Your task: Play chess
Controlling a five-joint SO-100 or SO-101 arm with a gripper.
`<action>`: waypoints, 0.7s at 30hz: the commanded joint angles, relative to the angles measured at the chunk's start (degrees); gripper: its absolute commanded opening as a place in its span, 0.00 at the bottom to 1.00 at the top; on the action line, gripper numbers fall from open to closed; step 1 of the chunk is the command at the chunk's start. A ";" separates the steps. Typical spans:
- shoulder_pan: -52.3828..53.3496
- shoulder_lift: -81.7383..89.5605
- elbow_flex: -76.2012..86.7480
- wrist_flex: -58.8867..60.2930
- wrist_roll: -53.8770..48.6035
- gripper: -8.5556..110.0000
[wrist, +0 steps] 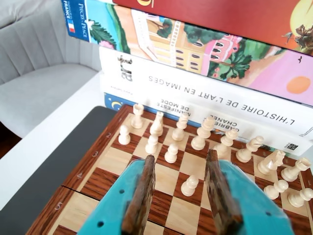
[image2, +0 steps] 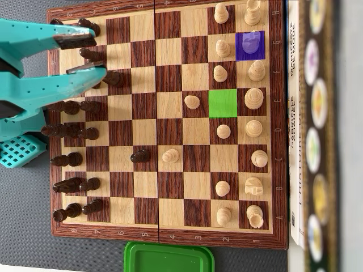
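Claw: teal claw (wrist: 178, 196) fills the bottom of the wrist view, its two brown-padded fingers (wrist: 142, 193) parted with nothing between them; the overhead view shows it spread and empty above the dark side's end of the board.
Chessboard: wooden chessboard (image2: 147, 122) lies flat on a dark mat on the tabletop, with a stack of books (wrist: 220, 93) just beyond its light-piece edge.
Purple square: one square (image2: 250, 45) near the light back rank is tinted purple, and a light piece stands on it, seen through the tint.
Green square: an empty square (image2: 222, 103) one rank in and two files along is tinted green.
Moves already on the board: a light pawn (image2: 170, 155) and a dark pawn (image2: 140, 155) face each other on adjoining squares mid-board; another light pawn (image2: 192, 102) has been pushed up, just beside the green square.
Dark pieces: otherwise ranked in their two rows under and beside the claw, save one just forward of them by its tip.
Progress: judged an early opening, a few moves made.
Left to do: likely carry the purple-marked piece to the green square; the claw is well apart from it and has not yet reached over.
Green lid: a green container (image2: 169, 258) sits at the board's lower edge in the overhead view.
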State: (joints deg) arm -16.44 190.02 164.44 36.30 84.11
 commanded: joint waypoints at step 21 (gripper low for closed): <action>-8.17 -46.76 -19.95 -10.63 7.56 0.21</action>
State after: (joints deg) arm -24.26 146.25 147.30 30.06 91.23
